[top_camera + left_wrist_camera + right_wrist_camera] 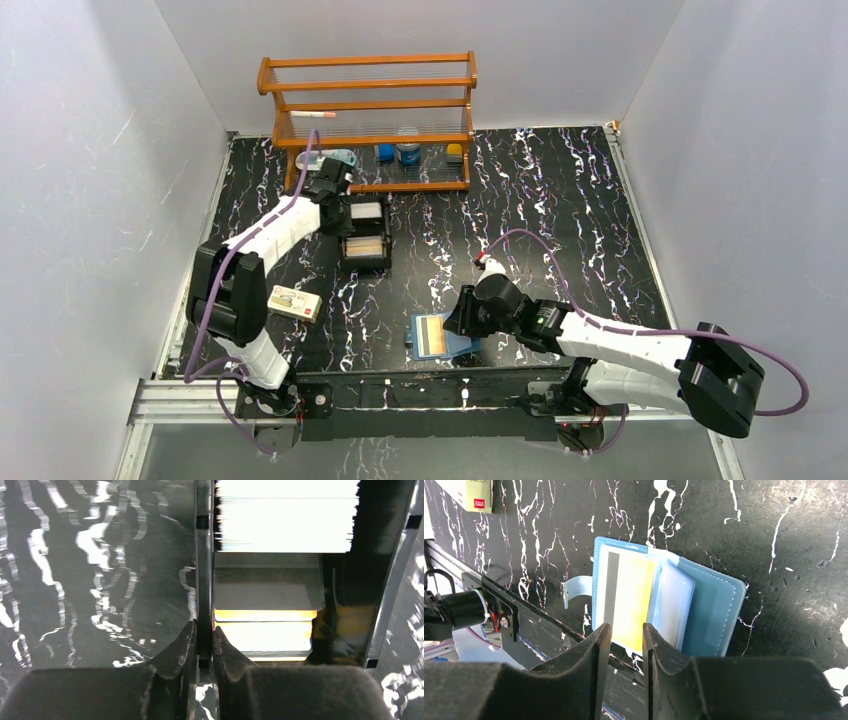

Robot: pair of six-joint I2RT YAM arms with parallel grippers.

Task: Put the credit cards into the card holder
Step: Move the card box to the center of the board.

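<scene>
Left gripper (pixel 202 630) is pinched narrow on the box (pixel 202 555) wall, not the cards (pixel 265 635): I'd reopen and shift onto the stack (right gripper (pixel 626 630) half-open over holder (pixel 714 605)).

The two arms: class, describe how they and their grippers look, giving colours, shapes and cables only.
The left arm and right arm have white link shells between bulky black joints. A purple cable loops along each. The left gripper and right gripper have two matt black fingers, tapering to blunt tips.

White walls (pixel 90 150), black marbled tabletop (pixel 560 200), wooden rack (pixel 370 104)
</scene>
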